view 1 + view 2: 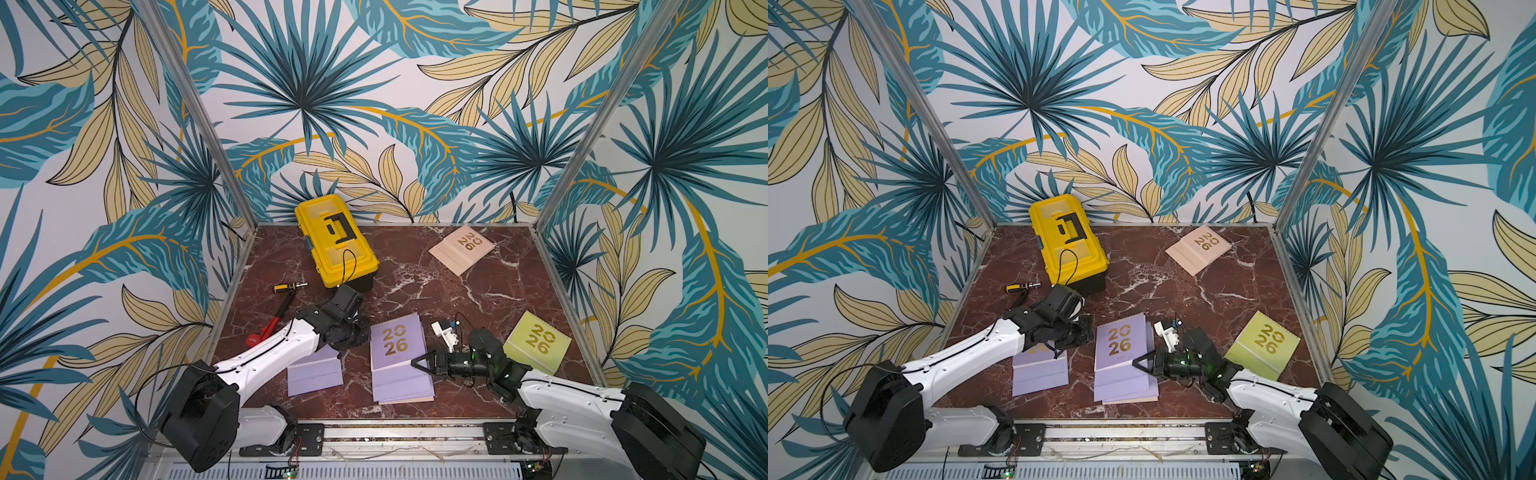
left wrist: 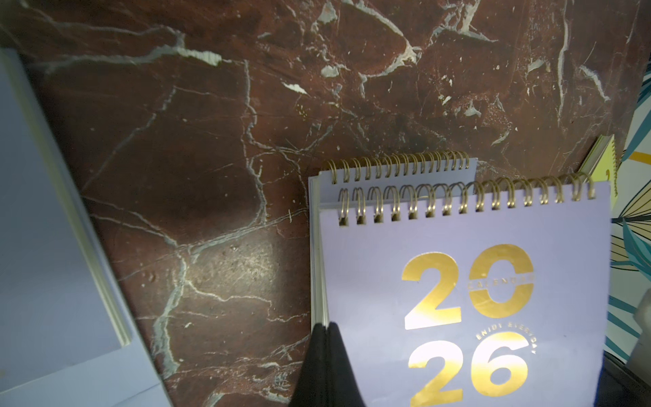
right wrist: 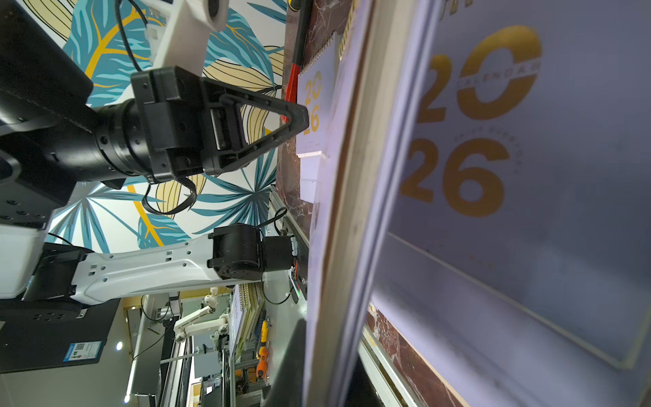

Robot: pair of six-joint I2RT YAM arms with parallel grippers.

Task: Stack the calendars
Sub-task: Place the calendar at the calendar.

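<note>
Both closed: my right gripper (image 1: 415, 365) pinches the topmost lilac spiral-bound "2026" calendar (image 1: 395, 344) by its edge; left gripper (image 3: 302, 118) holds nothing.

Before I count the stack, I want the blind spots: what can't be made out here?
Left gripper: hidden under the left arm in both top views; shut in the right wrist view.
Right gripper: shut on the top calendar; bite depth blurred in the right wrist view.
Stack: layer count blurred there too.
Green calendar: one corner behind the right arm.
</note>
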